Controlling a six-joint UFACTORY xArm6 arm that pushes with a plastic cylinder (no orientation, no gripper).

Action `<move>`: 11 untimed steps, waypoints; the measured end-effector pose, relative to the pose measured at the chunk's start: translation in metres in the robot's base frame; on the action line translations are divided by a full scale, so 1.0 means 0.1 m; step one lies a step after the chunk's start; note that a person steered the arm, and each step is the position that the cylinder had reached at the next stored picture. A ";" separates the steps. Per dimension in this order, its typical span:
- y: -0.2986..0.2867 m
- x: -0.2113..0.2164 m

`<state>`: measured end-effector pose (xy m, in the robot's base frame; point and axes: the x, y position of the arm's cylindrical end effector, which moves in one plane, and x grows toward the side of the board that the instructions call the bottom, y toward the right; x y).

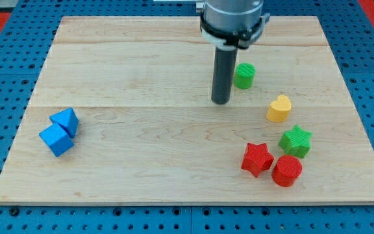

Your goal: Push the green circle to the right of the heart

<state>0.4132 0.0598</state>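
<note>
My tip (221, 102): bare rod, no jaws, touching nothing | green circle (243, 76) just beside, at 1 o'clock | yellow heart (279, 108) at 4 o'clock of circle | smooth pale wooden board (141, 162).

A straight, dark grey cylindrical rod (221, 75) with a matte finish hangs from a broader round grey housing (232, 14) ringed by a black collar with a thin white band beneath. My tip (221, 102) ends the rod in a plain, flat, blunt face.
</note>
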 end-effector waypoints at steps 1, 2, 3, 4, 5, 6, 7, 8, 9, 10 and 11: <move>0.13 -0.46; 0.68 -0.57; 1.11 -0.57; 1.00 -0.93; 1.12 -0.76; 1.19 -0.43; 1.06 -0.83; 1.60 -0.72; 1.34 -0.46; 1.27 -0.22; 1.26 0.22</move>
